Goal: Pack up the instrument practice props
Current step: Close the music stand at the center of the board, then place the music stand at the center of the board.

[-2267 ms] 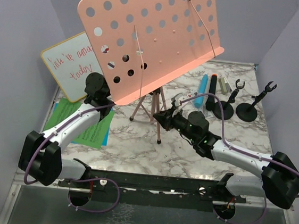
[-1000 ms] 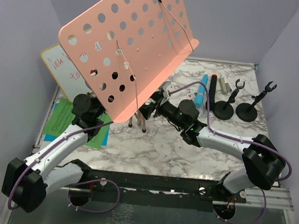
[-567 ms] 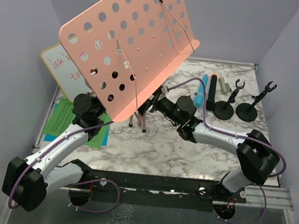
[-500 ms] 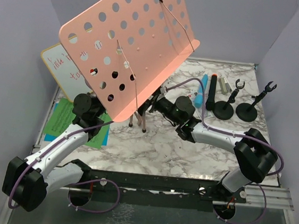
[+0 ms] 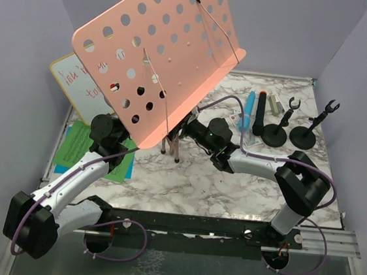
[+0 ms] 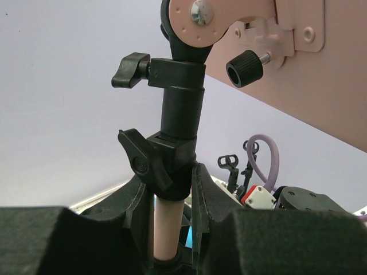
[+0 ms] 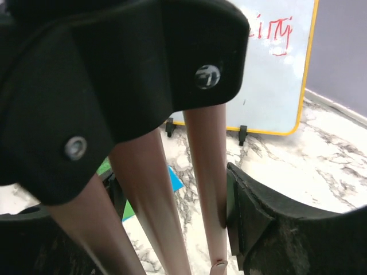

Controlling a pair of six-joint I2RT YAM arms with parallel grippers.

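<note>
The packing looks to be at an early stage, and the step in hand seems to be folding the pink music stand (image 5: 159, 56). It is lifted and tipped over the left half of the desk (image 5: 230, 188), with its perforated tray wide overhead.

The left claw (image 6: 171, 240) is pinched on the stand's pink post (image 6: 167, 220), just below the black clamp collar (image 6: 172, 163). The right claw (image 5: 185, 131) reaches in from the right around the tripod legs (image 7: 206, 172). The legs hang close together rather than splayed, so I judge the tripod is nearly collapsed. One pad (image 7: 252, 223) touches a leg, but I cannot tell whether that claw is squeezing the legs or only bracketing them.

Nothing else appears to be packed, and no case or box is in sight.
- The green music sheet (image 5: 74, 146) lies flat by the left edge under the left arm, with a blue sheet (image 7: 175, 179) beside it.
- The blue microphone (image 5: 248, 105) and black microphone (image 5: 260, 113) lie side by side toward the far right corner.
- The two round-based mic holders (image 5: 277, 131) (image 5: 305, 134) stand upright just right of the microphones.

The yellow-framed whiteboard (image 5: 77, 84) stands propped at the far left corner.

What is left, as I judge it, is folding the tray down and then gathering the sheets, microphones and holders.
</note>
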